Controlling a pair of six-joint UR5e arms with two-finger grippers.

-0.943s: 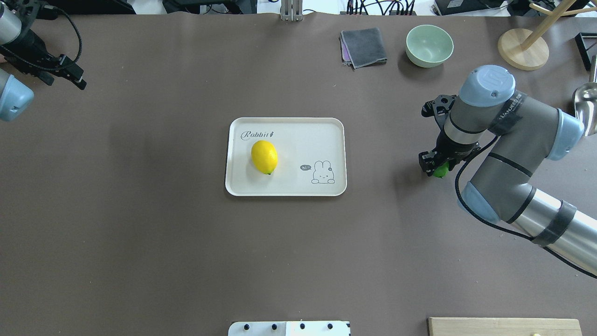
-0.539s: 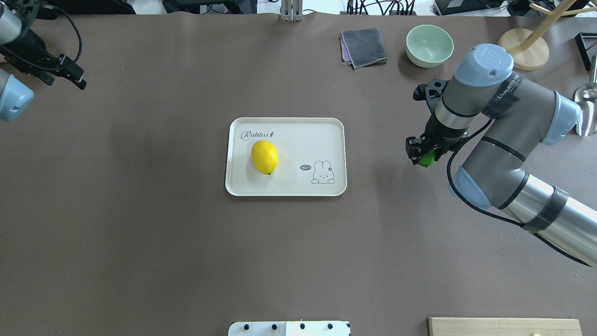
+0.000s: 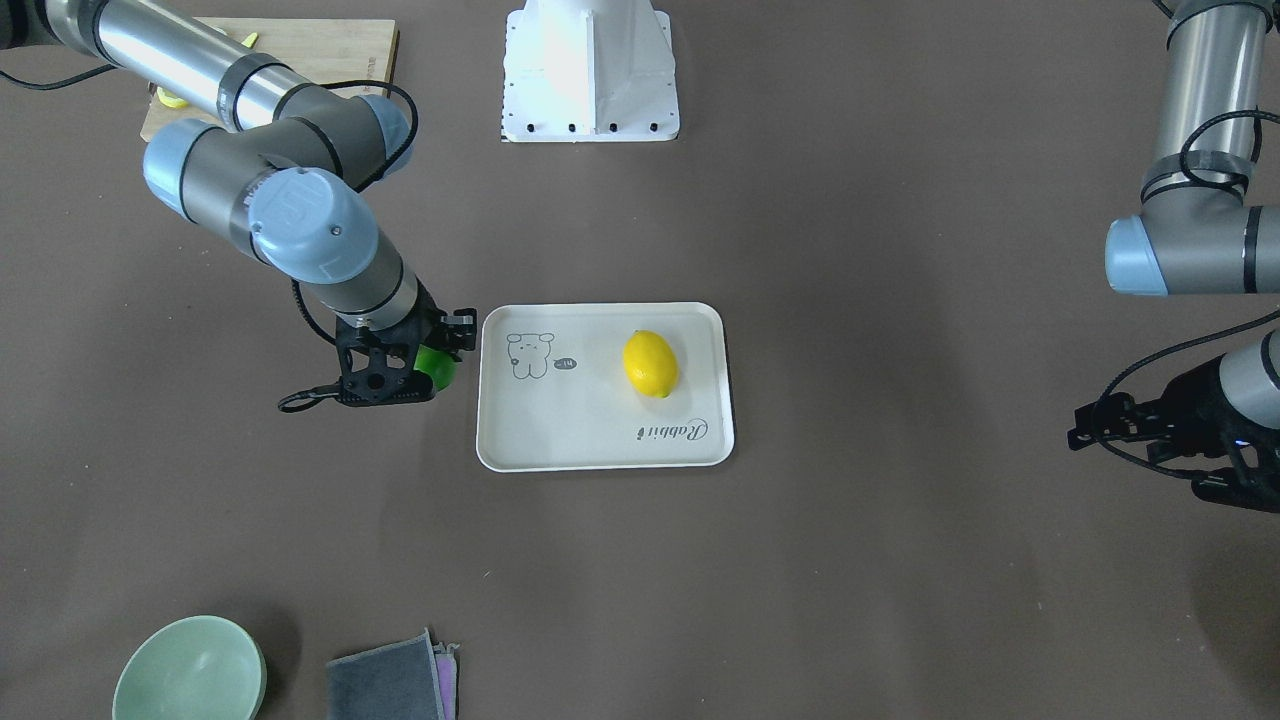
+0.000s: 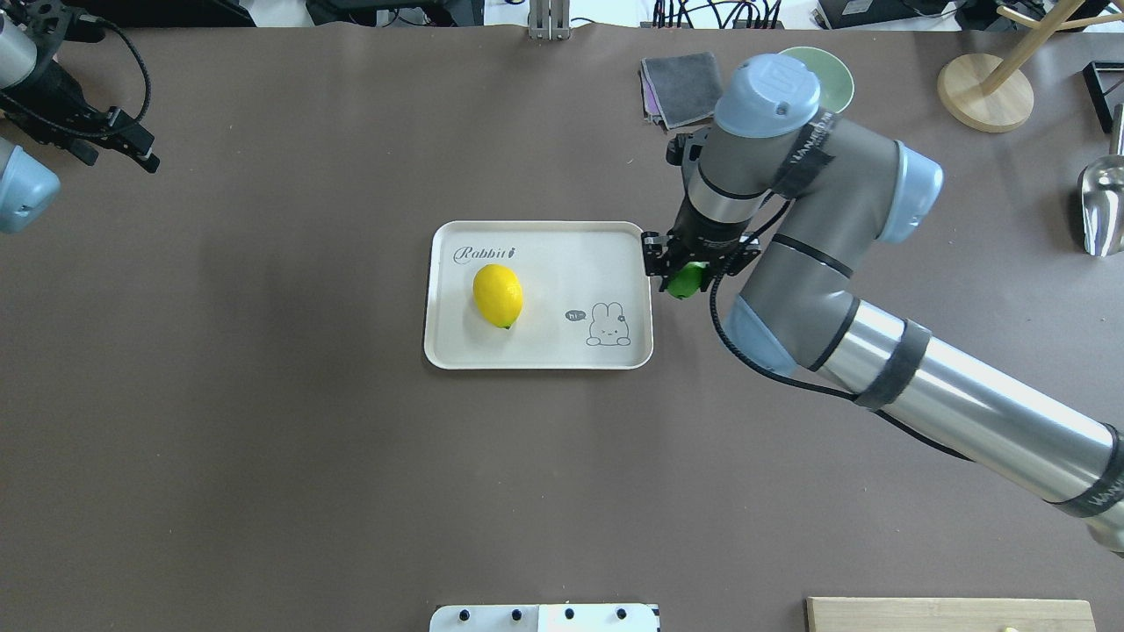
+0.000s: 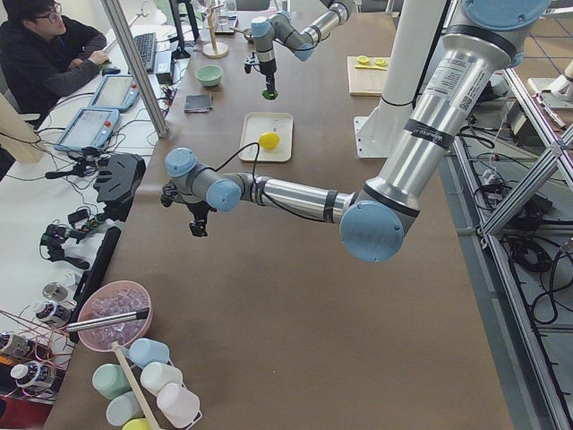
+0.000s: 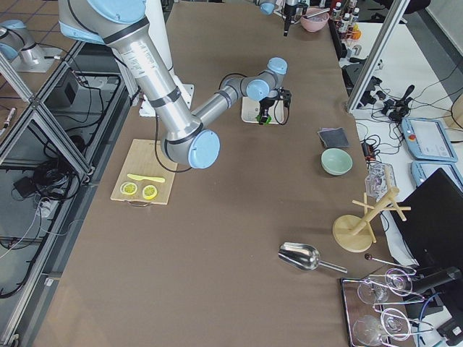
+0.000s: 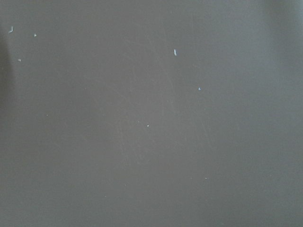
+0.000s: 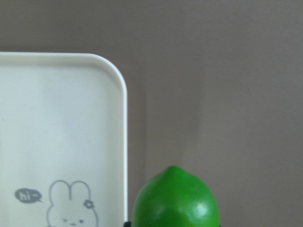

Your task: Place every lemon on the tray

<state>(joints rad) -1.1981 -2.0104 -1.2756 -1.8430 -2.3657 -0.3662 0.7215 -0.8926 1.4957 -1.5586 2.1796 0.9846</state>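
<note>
The off-white tray [image 4: 540, 347] lies mid-table, with a rabbit drawing and "Rabbit" script. It also shows in the front view [image 3: 600, 450] and the right wrist view [image 8: 61, 118]. The yellow lemon [image 4: 498, 295] rests on the tray's left part, as the front view [image 3: 650, 363] also shows. My right gripper [image 4: 687, 274] is shut on the green lemon [image 4: 686, 279] and holds it above the table just off the tray's right edge. The green lemon also shows in the front view [image 3: 435, 368] and the right wrist view [image 8: 176, 201]. My left gripper [image 4: 132, 149] is at the far left; it is open.
A grey cloth [image 4: 680, 88] and a green bowl [image 4: 830, 75] lie at the back right, the bowl partly behind my right arm. A wooden stand [image 4: 983, 92] and a metal scoop [image 4: 1102, 206] are at the far right. A bamboo board [image 3: 290, 45] holds lemon slices.
My right arm has carried the green lemon leftward across the table, from well right of the tray to just beside its right edge. The left arm has barely moved.
</note>
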